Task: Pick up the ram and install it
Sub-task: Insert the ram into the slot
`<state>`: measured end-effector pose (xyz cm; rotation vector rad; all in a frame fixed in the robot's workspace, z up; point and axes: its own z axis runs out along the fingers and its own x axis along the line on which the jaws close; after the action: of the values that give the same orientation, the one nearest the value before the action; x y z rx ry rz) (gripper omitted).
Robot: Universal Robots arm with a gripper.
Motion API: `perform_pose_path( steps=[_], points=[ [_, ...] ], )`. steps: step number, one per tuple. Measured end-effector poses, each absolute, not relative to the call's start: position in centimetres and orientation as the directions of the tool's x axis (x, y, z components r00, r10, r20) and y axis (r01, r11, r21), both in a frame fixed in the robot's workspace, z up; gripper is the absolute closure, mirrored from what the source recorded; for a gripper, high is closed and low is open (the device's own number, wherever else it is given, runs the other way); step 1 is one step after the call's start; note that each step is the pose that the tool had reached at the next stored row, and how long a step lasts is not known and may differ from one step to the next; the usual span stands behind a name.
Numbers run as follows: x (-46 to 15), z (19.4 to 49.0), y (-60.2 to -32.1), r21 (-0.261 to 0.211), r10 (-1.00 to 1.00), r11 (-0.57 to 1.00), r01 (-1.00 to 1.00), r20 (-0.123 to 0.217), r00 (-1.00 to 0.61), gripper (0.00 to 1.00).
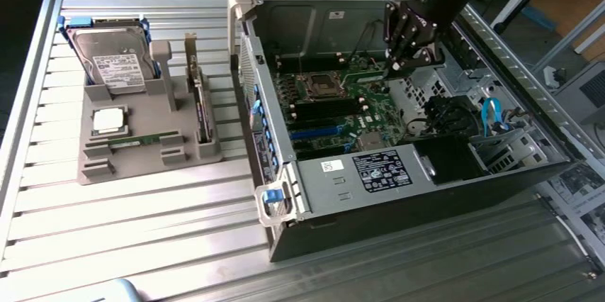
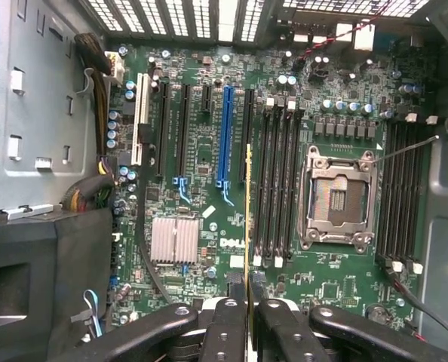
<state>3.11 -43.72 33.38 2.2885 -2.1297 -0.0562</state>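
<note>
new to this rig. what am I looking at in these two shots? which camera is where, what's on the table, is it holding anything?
This is one robot arm with a gripper at its end.

The exterior view comes from a camera off the arm, looking down on a slatted metal table. On it stand an open computer case and, towards the exterior view's left, a grey holder carrying a hard drive, a square silver CPU chip and a dark expansion card. The arm reaches into the case.

The wrist view comes from a camera on the arm's wrist, looking past the gripper at the motherboard, with its empty CPU socket and rows of long slots.

The gripper is shut on the ram, a thin green stick seen edge-on over the board beside the memory slots. Whether it touches a slot, I cannot tell.
</note>
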Motion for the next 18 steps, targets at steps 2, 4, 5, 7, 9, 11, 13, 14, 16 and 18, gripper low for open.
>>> perform_pose_path(
  steps=[2,4,5,7,9,11,13,14,16,18],
  points=[
    [3.1,33.3,-43.7,0.035,-0.997,-0.072,-0.997,-0.016,0.071,0.87],
    [3.0,33.1,-43.7,0.035,-0.997,-0.072,-0.997,-0.016,0.071,0.87],
    [3.0,33.1,-43.7,0.035,-0.997,-0.071,-0.997,-0.016,0.071,0.87],
    [3.0,33.0,-43.7,0.035,-0.997,-0.071,-0.997,-0.016,0.071,0.87],
    [2.9,32.9,-43.7,0.035,-0.997,-0.071,-0.997,-0.016,0.071,0.87],
    [2.9,32.7,-43.6,0.035,-0.997,-0.071,-0.997,-0.016,0.070,0.87],
    [2.8,32.5,-43.6,0.035,-0.997,-0.070,-0.997,-0.016,0.069,0.87],
    [2.8,32.4,-43.6,0.035,-0.997,-0.070,-0.997,-0.016,0.069,0.87],
    [2.8,32.3,-43.6,0.035,-0.998,-0.069,-0.997,-0.015,0.069,0.87],
    [2.8,32.2,-43.6,0.035,-0.998,-0.069,-0.997,-0.016,0.069,0.87]
  ],
)
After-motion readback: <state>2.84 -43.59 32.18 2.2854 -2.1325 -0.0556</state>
